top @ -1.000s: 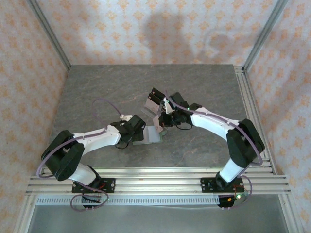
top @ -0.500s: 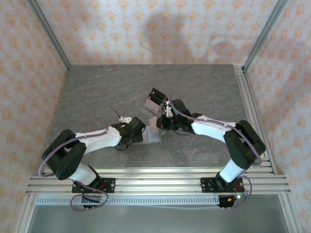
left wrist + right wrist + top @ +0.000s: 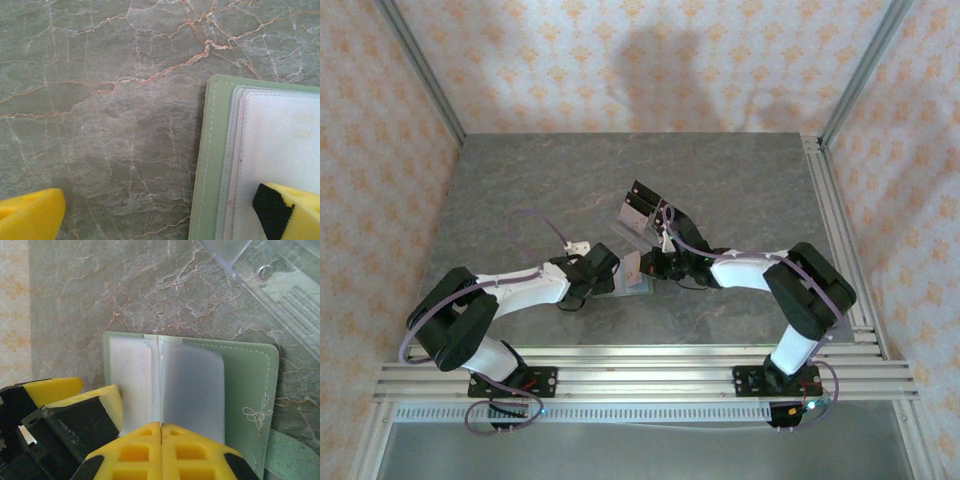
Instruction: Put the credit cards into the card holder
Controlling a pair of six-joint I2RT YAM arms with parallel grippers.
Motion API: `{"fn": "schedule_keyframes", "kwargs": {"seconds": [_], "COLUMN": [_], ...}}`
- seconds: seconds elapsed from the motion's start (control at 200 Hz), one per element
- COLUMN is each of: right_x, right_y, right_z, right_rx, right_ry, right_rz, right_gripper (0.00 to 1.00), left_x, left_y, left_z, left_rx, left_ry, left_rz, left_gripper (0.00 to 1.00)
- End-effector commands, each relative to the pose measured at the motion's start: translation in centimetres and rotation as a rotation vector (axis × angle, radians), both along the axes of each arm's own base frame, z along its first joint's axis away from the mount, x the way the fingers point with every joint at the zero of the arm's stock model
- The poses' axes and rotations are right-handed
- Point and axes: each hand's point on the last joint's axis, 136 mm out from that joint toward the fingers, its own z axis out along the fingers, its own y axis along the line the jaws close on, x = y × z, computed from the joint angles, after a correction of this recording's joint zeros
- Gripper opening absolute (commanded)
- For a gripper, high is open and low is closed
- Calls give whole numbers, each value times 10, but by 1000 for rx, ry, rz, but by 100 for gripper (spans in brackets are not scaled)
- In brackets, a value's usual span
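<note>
Sage-green soft leather-like card holder (image 3: pixel 245 385) lies open at frame centre, one leaf pinned by the wide-spread left gripper (image 3: pixel 157 212). The right gripper (image 3: pixel 161 445), clamped on a thin pinkish-beige credit card (image 3: pixel 632 266), should feed it squarely into the pocket

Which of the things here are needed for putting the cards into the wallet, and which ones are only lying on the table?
Needed:
- the open green wallet
- the card, held in the shut right gripper
- the open left gripper, at the wallet's edge
- the clear stand with the other cards, behind the wallet

Lying about:
- nothing
</note>
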Motion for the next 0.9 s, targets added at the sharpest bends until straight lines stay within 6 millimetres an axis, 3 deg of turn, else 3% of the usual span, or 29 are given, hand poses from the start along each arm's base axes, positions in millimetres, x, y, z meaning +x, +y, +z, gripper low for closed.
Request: {"fn": "schedule_keyframes", "kwargs": {"seconds": [0.0, 0.365, 0.896], "right_x": [3, 2, -2], "right_y": [9, 15, 3], "right_z": [6, 1, -6], "right_rx": [58, 115, 87], "right_ry": [-29, 3, 2], "right_rz": [7, -1, -22], "right_gripper": [0, 0, 0], "left_x": [-21, -22, -23], "left_y": [22, 23, 23], "left_z": [-18, -17, -17], "left_rx": [93, 94, 98], "left_ry": [72, 71, 72], "left_rz": [11, 14, 11], "left_gripper": [100, 100, 100]}}
